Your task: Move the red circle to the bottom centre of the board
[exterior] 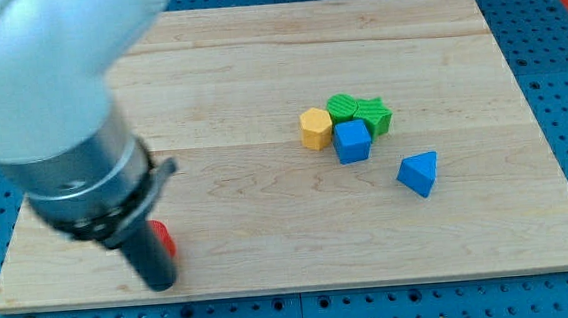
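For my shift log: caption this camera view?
My tip beside the red circle at the board's bottom left; five other blocks sit right of centre.

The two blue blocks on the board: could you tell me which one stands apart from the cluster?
The blue triangle, alone toward the view's lower right. The blue cube touches the yellow hexagon and green blocks.

Pale grey arm housing (37,66) — dark banded collar (96,197) — straight black rod, my tip (163,285).
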Tool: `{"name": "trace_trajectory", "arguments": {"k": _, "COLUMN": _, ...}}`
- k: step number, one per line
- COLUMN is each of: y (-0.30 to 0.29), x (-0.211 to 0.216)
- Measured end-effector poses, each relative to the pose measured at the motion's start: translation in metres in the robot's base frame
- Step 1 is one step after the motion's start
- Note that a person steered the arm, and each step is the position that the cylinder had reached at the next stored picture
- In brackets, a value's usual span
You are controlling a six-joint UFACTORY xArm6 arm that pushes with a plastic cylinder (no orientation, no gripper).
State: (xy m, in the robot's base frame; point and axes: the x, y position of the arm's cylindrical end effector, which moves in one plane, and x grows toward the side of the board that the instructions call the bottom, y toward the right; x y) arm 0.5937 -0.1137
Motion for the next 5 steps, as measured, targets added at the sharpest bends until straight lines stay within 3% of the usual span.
{"name": "trace_trajectory", "arguments": {"k": 1, "y": 0.003, "x": -0.009}}
{"name": "trace_trajectory", "arguments": {"k": 2, "y": -0.016, "x": 0.025}}
{"name": "trace_trajectory", "arguments": {"k": 3, "y": -0.062, "x": -0.001}}
{"name": "trace_trajectory", "arguments": {"k": 4, "y": -0.068, "x": -0.028}}
{"name": "trace_trajectory", "arguments": {"k": 5, "y": 0.004, "x": -0.030}}
